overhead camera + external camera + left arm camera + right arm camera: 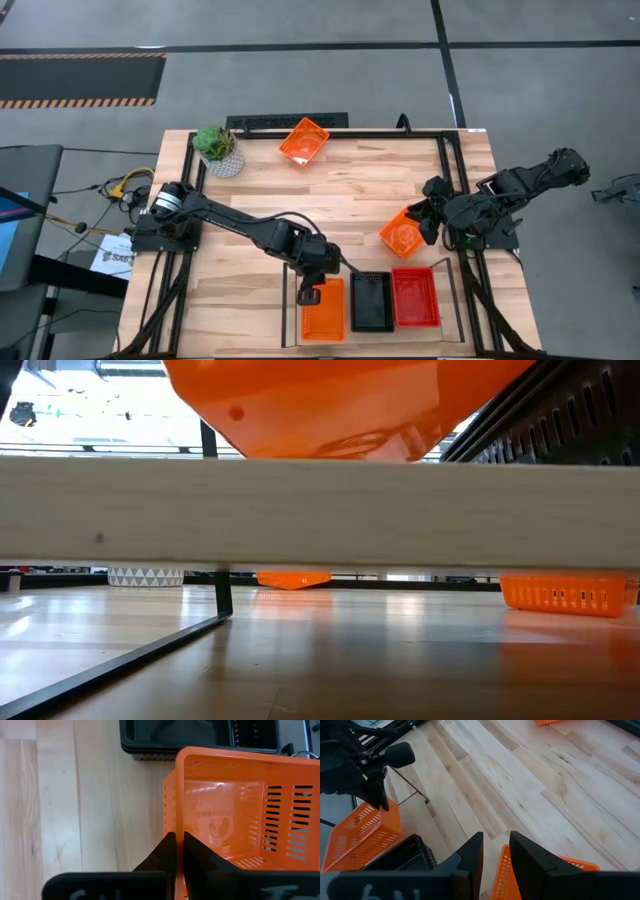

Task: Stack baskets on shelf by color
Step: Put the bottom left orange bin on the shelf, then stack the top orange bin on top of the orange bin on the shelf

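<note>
Pale wooden tabletop on a grey floor, nothing else in the room in play.

Nearest, along the table's front edge: the shelf, with three slots filled side by side, the shelf's orange basket, black basket, red basket. How many are nested in each cannot be told.

Left gripper right at the orange slot, pinched shut on that basket's rim wall, thin plastic squeezed between both fingers in the left wrist view. From table height the basket sits tilted above the board, so not seated flat. Step in hand, judging by this: setting down an orange basket at its end of the shelf.

Next calls for levelling the basket, lowering until the base rests on the board, then releasing and lifting straight off without dragging the rim.

Farther in, towards the right: right gripper at the second orange basket, fingers apart and hovering above its wall rather than squeezing it. Probably waiting for its turn at the orange slot.

Farthest, near the back edge: third orange basket, untouched, beside a potted plant.
</note>
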`<action>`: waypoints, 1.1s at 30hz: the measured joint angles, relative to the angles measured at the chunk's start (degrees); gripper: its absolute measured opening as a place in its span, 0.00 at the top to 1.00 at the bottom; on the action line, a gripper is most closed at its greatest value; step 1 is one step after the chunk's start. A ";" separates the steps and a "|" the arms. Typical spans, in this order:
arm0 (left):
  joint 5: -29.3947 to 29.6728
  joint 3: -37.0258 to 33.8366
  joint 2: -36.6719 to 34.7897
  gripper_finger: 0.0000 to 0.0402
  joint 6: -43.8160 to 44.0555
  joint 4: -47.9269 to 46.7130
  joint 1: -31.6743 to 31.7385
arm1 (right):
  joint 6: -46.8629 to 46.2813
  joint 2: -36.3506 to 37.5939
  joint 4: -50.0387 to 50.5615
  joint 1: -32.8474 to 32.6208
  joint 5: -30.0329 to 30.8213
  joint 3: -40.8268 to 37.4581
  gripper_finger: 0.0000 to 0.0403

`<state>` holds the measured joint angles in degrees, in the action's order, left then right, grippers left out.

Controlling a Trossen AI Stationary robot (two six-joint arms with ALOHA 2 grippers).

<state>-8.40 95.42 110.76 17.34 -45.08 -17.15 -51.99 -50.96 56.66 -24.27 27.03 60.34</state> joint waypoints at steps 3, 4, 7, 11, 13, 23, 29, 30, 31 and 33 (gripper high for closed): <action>0.03 0.00 -0.01 0.96 0.28 -0.01 0.00 | -0.02 0.00 0.00 0.00 0.00 0.00 0.71; 0.07 0.00 -0.02 0.93 0.33 0.00 0.00 | -0.01 0.00 0.00 -0.01 0.00 0.00 0.71; 0.22 0.00 -0.02 0.85 0.55 -0.03 0.00 | -0.02 0.00 0.00 -0.02 0.00 0.00 0.71; 0.20 0.00 -0.02 0.76 1.82 -0.01 0.02 | -0.02 -0.01 -0.02 -0.01 0.00 0.00 0.71; 0.05 0.00 -0.02 0.74 1.91 0.00 0.07 | -0.02 0.00 0.00 -0.01 0.00 0.00 0.71; -2.35 10.36 -0.09 0.69 2.14 -5.95 3.29 | -0.04 -0.01 -0.02 -0.01 0.00 0.00 0.71; 17.38 25.84 -0.47 0.69 -8.74 -22.80 6.57 | -0.04 0.00 -0.02 -0.02 0.00 0.00 0.71; 21.37 27.42 -0.52 0.69 -11.17 -24.68 7.40 | -0.04 0.00 -0.02 0.00 0.02 0.00 0.71; 23.60 28.66 -0.52 0.69 -13.12 -26.50 8.53 | -0.04 -0.01 -0.01 -0.01 0.00 0.00 0.71; 23.62 30.14 -0.50 0.69 -15.89 -30.13 11.43 | -0.04 0.00 -0.02 -0.01 0.02 0.00 0.71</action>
<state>15.21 125.56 110.26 1.46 -75.22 -5.72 -52.03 -50.96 56.64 -24.29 27.05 60.34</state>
